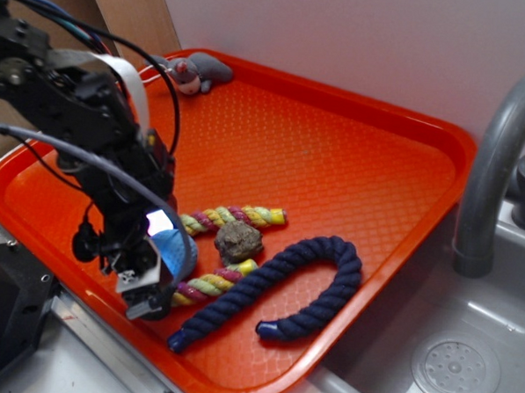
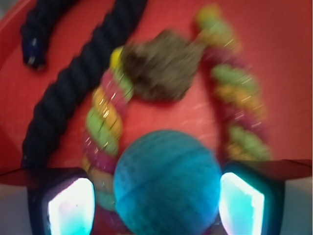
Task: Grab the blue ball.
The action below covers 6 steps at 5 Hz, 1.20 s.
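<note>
The blue ball fills the lower middle of the wrist view and rests on the orange tray. My gripper is open and straddles it. The left pad stands a little apart from the ball, while the right pad is at its edge. In the exterior view the gripper sits low at the tray's near-left part and hides part of the blue ball.
A brownish lumpy ball lies just beyond the blue one, inside a bent multicoloured rope. To the right curls a dark navy rope. A grey plush toy sits at the tray's far corner. A sink and faucet are on the right.
</note>
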Available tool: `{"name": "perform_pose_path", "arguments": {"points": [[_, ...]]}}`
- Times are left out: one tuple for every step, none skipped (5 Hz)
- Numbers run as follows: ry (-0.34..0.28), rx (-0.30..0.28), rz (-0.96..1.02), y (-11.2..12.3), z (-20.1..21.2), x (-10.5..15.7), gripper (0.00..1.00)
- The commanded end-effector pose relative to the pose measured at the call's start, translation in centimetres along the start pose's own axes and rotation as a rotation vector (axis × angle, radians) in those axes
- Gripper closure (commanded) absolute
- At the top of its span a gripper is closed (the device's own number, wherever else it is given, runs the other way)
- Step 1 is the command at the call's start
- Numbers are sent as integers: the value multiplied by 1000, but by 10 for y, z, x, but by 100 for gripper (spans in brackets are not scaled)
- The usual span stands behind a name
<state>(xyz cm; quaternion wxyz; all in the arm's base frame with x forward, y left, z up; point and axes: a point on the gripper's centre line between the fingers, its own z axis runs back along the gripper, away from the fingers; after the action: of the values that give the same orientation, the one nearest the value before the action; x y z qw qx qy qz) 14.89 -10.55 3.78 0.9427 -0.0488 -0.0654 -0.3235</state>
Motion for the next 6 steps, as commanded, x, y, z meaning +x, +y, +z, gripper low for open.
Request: {"name": "perform_pose_path", "arguments": {"points": [[2, 11, -29, -12, 2, 2, 100], [-17, -10, 1, -4, 12, 2, 100], [19, 33, 91, 9, 50, -3, 100], [84, 47, 313, 39, 103, -16, 100], [108, 101, 559, 75, 148, -35, 100], [142, 154, 752, 109, 183, -53, 100]]}}
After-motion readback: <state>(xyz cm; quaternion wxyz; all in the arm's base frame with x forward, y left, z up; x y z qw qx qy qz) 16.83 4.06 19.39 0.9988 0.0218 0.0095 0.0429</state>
